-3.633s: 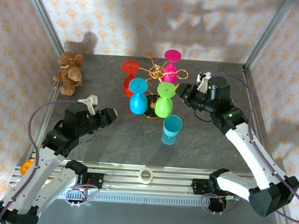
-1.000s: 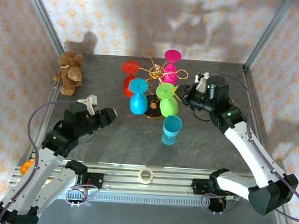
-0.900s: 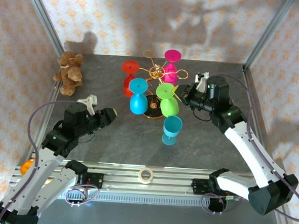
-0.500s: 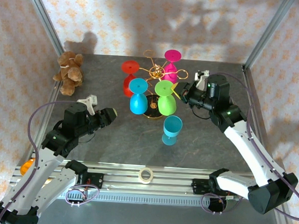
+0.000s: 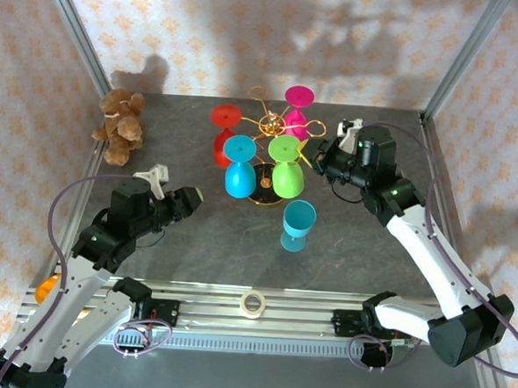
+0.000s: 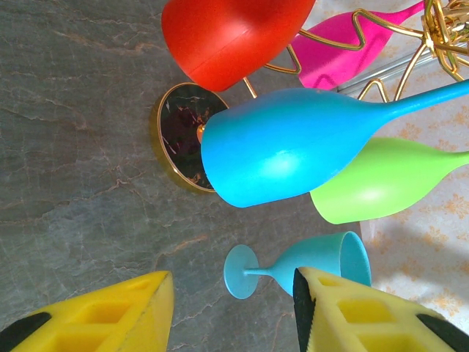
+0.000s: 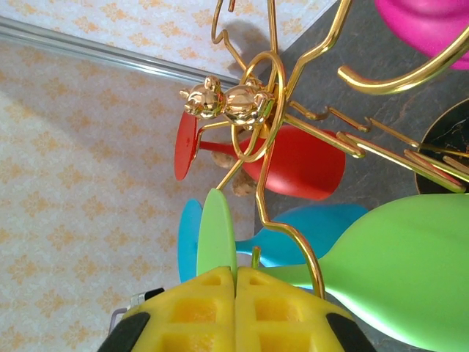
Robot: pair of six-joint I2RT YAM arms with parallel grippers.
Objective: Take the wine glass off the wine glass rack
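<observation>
The gold wine glass rack (image 5: 268, 124) stands at the table's middle back, its wire arms (image 7: 256, 110) spreading from a central post. A green wine glass (image 5: 286, 178) hangs on it upside down. My right gripper (image 5: 312, 153) is shut on this glass's thin foot (image 7: 216, 231), fingertips (image 7: 236, 273) pressed together at the stem. Blue (image 5: 239, 177), red (image 5: 223, 148) and magenta (image 5: 298, 97) glasses also hang there. My left gripper (image 5: 194, 199) hovers open to the left; between its fingers (image 6: 233, 282) I see bare table and a teal glass.
A teal wine glass (image 5: 297, 221) stands upright on the table in front of the rack. A teddy bear (image 5: 118, 126) sits at the back left. A tape roll (image 5: 252, 303) lies on the front rail. Metal frame posts border both sides.
My right gripper has shifted slightly left and back with the green glass; its bowl swung from lower right to hang straighter. The left arm has not moved.
</observation>
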